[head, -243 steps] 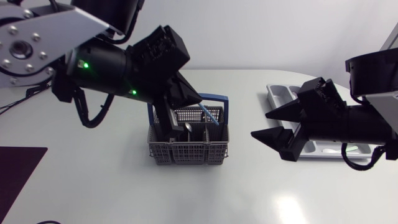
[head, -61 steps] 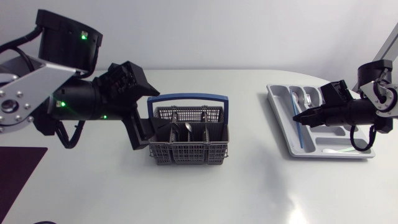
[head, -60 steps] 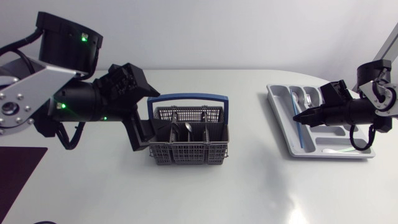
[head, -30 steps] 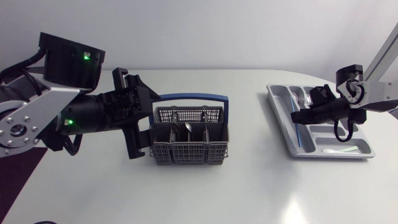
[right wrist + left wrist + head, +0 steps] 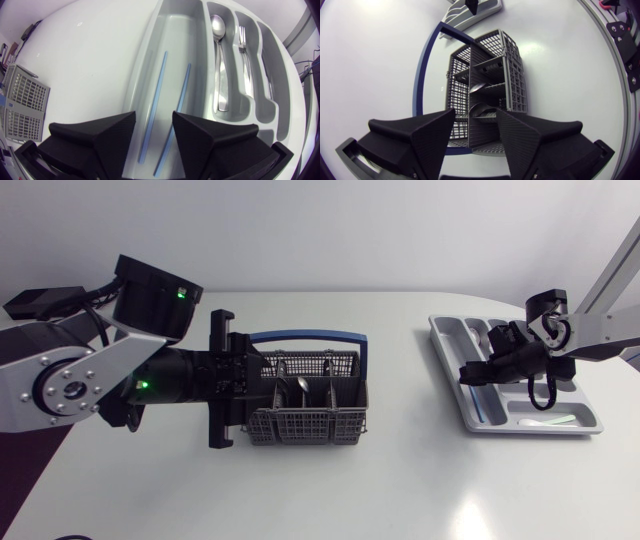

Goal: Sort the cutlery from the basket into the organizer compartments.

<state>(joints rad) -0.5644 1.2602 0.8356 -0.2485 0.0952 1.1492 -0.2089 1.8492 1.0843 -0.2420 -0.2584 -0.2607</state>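
Two arms: each works its own end of the table, so that picking and placing need not cross.
Left gripper: it is level with the basket's near side, fingers spread wide and holding nothing; I judge it is lined up to go into a cell for the next piece.
Basket: it stands upright near the table's middle, its blue handle raised over the far side, which leaves the grey cells free from above.
Silver pieces: a few pieces of cutlery stand in the middle cells, bowls up, and one spoon bowl shows from the head view; these are yet to be sorted.
Organizer: it lies well apart from the basket, at the right arm's end, long slots running away from the gripper.
Blue sticks: two thin ones, chopsticks by the look, lie side by side in the long outer slot, the only one that fits their length.
Right gripper: it hangs just over that slot, jaws apart and empty, so the sticks rest free in the slot.
Spoon: it lies alone in the next slot, bowl at the far end.
Fork: it lies in the slot beyond the spoon, one kind to each slot.
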